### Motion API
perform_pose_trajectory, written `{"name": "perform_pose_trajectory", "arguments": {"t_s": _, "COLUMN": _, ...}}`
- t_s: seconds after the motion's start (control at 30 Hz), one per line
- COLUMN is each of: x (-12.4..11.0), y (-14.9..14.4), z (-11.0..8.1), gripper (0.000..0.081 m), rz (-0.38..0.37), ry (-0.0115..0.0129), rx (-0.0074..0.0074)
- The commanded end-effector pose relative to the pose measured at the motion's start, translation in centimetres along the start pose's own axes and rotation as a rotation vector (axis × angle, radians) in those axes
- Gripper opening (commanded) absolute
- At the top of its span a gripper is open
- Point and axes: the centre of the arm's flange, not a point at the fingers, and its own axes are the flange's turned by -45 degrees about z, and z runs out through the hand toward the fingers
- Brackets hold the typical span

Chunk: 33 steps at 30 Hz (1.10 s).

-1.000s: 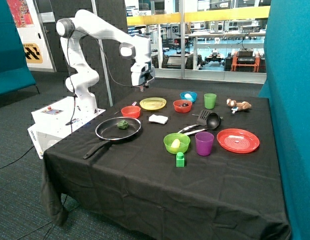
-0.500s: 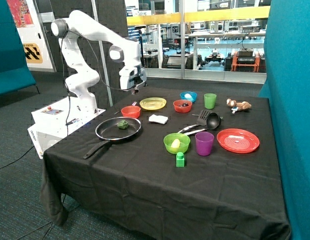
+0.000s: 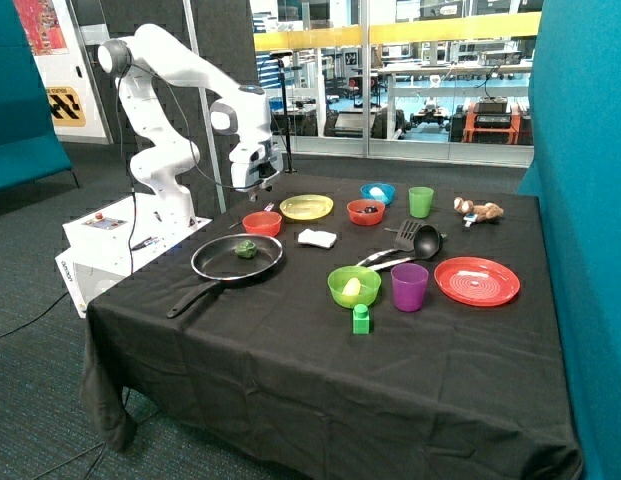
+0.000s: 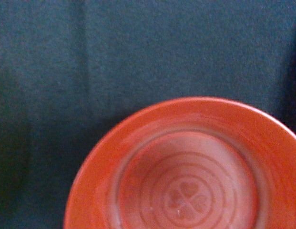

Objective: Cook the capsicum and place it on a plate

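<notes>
The green capsicum (image 3: 246, 248) lies in the black frying pan (image 3: 212, 270) near the table's edge on the robot's side. My gripper (image 3: 264, 186) hangs in the air above the small red bowl (image 3: 261, 222), just behind the pan. The wrist view looks straight down into this red bowl (image 4: 186, 191), which is empty and has a clover mark on its bottom. A red plate (image 3: 477, 281) lies empty at the far side of the table from the pan. A yellow plate (image 3: 306, 207) lies beside the red bowl.
A white sponge (image 3: 317, 238), a black ladle and spatula (image 3: 415, 238), a green bowl (image 3: 353, 285), a purple cup (image 3: 409, 286) and a green block (image 3: 361, 318) lie between pan and red plate. Further bowls and a green cup (image 3: 420, 201) stand at the back.
The arm has swung from above the yellow plate towards the robot base and lower, so the gripper now hangs over the red bowl. Nothing on the table has moved.
</notes>
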Motion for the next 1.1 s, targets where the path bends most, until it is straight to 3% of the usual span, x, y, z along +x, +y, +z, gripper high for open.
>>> {"name": "perform_pose_trajectory", "arguments": {"t_s": 0.0, "x": -0.9, "y": 1.9, "z": 1.3, "gripper": 0.0781, "rz": 0.019, "ry": -0.0006, "rx": 0.0001}}
{"name": "perform_pose_trajectory", "arguments": {"t_s": 0.37, "x": -1.8, "y": 6.6, "z": 1.9, "gripper": 0.0753, "rz": 0.025, "ry": -0.0006, "rx": 0.0001}}
{"name": "perform_pose_trajectory", "arguments": {"t_s": 0.4, "x": -1.9, "y": 6.8, "z": 2.0, "gripper": 0.0751, "rz": 0.053, "ry": -0.0006, "rx": 0.0001}}
{"name": "perform_pose_trajectory", "arguments": {"t_s": 0.43, "x": -1.9, "y": 7.1, "z": 2.1, "gripper": 0.0748, "rz": 0.028, "ry": -0.0006, "rx": 0.0001}}
{"name": "perform_pose_trajectory", "arguments": {"t_s": 0.5, "x": -2.0, "y": 7.3, "z": 2.3, "gripper": 0.0743, "rz": 0.057, "ry": -0.0006, "rx": 0.0001}}
{"name": "perform_pose_trajectory", "arguments": {"t_s": 1.07, "x": -1.3, "y": 11.0, "z": 4.9, "gripper": 0.07, "rz": 0.086, "ry": -0.0006, "rx": 0.0001}}
